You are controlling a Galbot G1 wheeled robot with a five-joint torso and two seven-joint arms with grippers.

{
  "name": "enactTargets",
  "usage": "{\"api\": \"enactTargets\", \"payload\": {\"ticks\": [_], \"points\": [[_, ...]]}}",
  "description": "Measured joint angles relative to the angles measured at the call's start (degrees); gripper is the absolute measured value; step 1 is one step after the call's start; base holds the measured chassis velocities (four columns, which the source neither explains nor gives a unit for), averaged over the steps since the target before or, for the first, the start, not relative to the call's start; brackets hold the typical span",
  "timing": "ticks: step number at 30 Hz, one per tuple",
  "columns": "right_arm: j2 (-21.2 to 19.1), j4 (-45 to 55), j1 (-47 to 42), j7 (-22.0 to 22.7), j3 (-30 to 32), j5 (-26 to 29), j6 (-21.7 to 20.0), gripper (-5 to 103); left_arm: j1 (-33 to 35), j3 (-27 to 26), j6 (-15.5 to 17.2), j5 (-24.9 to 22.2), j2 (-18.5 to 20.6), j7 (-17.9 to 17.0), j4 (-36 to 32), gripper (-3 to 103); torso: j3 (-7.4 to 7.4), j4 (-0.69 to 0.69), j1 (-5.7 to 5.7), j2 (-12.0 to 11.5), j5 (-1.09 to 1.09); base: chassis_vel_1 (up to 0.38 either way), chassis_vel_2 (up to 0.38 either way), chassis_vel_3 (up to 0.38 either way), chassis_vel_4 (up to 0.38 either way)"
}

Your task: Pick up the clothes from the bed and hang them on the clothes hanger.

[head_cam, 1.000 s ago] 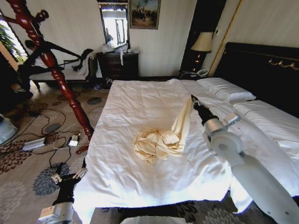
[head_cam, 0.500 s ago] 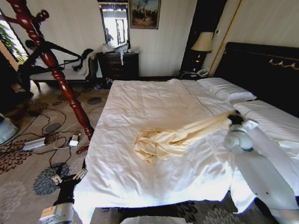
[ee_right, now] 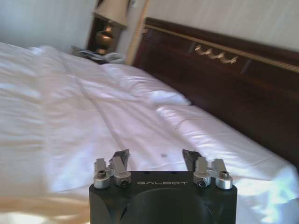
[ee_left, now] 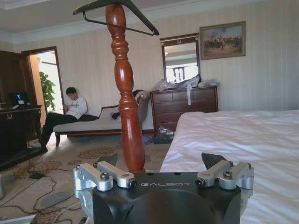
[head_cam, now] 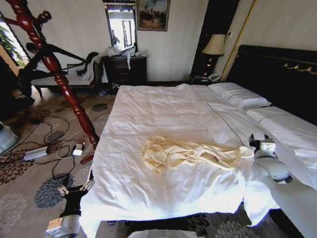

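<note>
clothes [head_cam: 190, 153] on bed [head_cam: 148, 114], clothes hanger [ee_left: 117, 14] atop stand [ee_left: 126, 107]

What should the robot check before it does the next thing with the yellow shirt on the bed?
1. Shirt within reach on the bed: ok, it lies crumpled, one sleeve stretched toward the right hand.
2. Right hand holding nothing: ok, fingers open.
3. Left hand free: ok, open, low beside the bed.
4. Clothes hanger ready: ok, hanging bare on the wooden stand.
5. Good grab spot on the shirt: cannot tell, it is bunched.
</note>
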Motion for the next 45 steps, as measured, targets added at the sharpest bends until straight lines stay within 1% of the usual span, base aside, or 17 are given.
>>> {"api": "enactTargets", "payload": {"ticks": [1,3,4,6,7,8,9,12,13,18,26,30,33,37,40,44,45], "points": [[-0.27,1.28,-0.87,-0.66,0.25,0.79,0.65,66,0.06,-0.07,-0.05,-0.08,0.03,0.00,0.09,100,0.00,-0.01,0.00,0.00,0.00,0.000,0.000,0.000,0.000],[-0.90,7.08,-5.26,-6.27,0.09,-0.18,6.31,77,0.23,-0.38,-0.27,-0.40,0.15,-0.07,0.33,100,-0.01,-0.01,-0.01,0.01,-0.01,0.000,0.000,0.000,0.000],[-0.90,7.08,-5.26,-6.27,0.09,-0.18,6.31,77,0.23,-0.38,-0.27,-0.40,0.15,-0.07,0.33,100,-0.01,-0.01,-0.01,0.01,-0.01,0.000,0.000,0.000,0.000],[-0.64,10.20,-7.80,-11.40,-2.16,-5.72,10.67,82,0.25,-0.49,-0.29,-0.54,0.16,-0.11,0.38,100,0.00,0.00,-0.01,0.01,-0.03,0.000,0.000,0.000,0.000],[-0.06,11.02,-8.91,-14.72,-4.37,-11.12,13.54,88,0.25,-0.51,-0.29,-0.57,0.16,-0.14,0.38,100,-0.01,0.00,-0.01,0.00,-0.01,0.000,0.000,0.000,0.000],[1.04,10.34,-9.59,-20.27,-8.14,-21.13,17.97,93,0.25,-0.54,-0.29,-0.58,0.12,-0.18,0.27,100,-0.01,-0.01,-0.01,0.00,0.00,0.000,0.000,0.000,0.000],[1.04,10.34,-9.59,-20.27,-8.14,-21.13,17.97,93,0.25,-0.54,-0.29,-0.58,0.12,-0.18,0.27,100,-0.01,-0.01,-0.01,0.00,0.00,0.000,0.000,0.000,0.000],[2.59,5.67,-9.81,-27.55,-15.00,-38.04,23.90,99,0.35,-0.54,-0.25,-0.53,0.03,-0.21,-0.33,100,0.00,-0.01,0.00,0.00,0.02,0.000,0.000,0.000,0.000],[2.65,4.80,-9.83,-28.23,-16.57,-39.44,24.32,100,0.39,-0.57,-0.23,-0.53,0.02,-0.21,-0.44,100,0.00,-0.02,0.00,0.01,0.02,0.000,0.000,0.000,0.000],[2.45,0.54,-8.12,-28.81,-22.90,-42.11,22.95,100,0.63,-0.98,-0.16,-0.53,-0.08,-0.30,-0.76,100,0.00,-0.02,-0.01,0.00,0.02,0.000,0.000,0.000,0.000],[-0.84,-3.01,-5.98,-29.41,-27.27,-43.63,20.19,100,0.50,-1.19,-0.14,-0.42,-0.82,-0.43,-0.72,100,0.00,-0.01,-0.01,0.01,0.01,0.000,0.000,0.000,0.000],[-0.01,-4.75,-4.38,-29.54,-28.91,-44.86,20.08,100,0.41,-0.80,-0.13,0.05,-1.42,-0.48,-0.65,100,0.00,-0.01,0.00,0.01,0.01,0.000,0.000,0.000,0.000],[2.49,-7.48,-2.18,-29.40,-29.98,-47.75,20.81,102,0.42,-0.57,-0.12,0.50,-1.89,-0.49,-0.77,100,0.00,-0.02,-0.01,0.01,0.01,0.000,0.000,0.000,0.000],[4.51,-9.20,-0.73,-29.24,-30.12,-49.59,22.57,87,0.44,-0.57,-0.09,0.69,-2.00,-0.53,-0.78,100,0.00,-0.02,0.00,0.00,0.02,0.000,0.000,0.000,0.000],[5.89,-9.92,0.18,-28.90,-30.26,-50.20,23.53,82,0.48,-0.57,-0.08,0.89,-2.13,-0.55,-0.78,100,0.00,-0.01,0.00,0.00,0.02,0.000,0.000,0.000,0.000],[7.72,-10.22,1.07,-28.72,-30.48,-50.45,24.79,60,0.53,-0.40,-0.07,1.42,-2.27,-0.57,-0.78,100,0.00,-0.01,0.00,0.00,0.01,0.000,0.000,0.000,0.000],[7.72,-10.22,1.07,-28.72,-30.48,-50.45,24.79,60,0.53,-0.40,-0.07,1.42,-2.27,-0.57,-0.78,100,0.00,-0.01,0.00,0.00,0.01,0.000,0.000,0.000,0.000]]}}
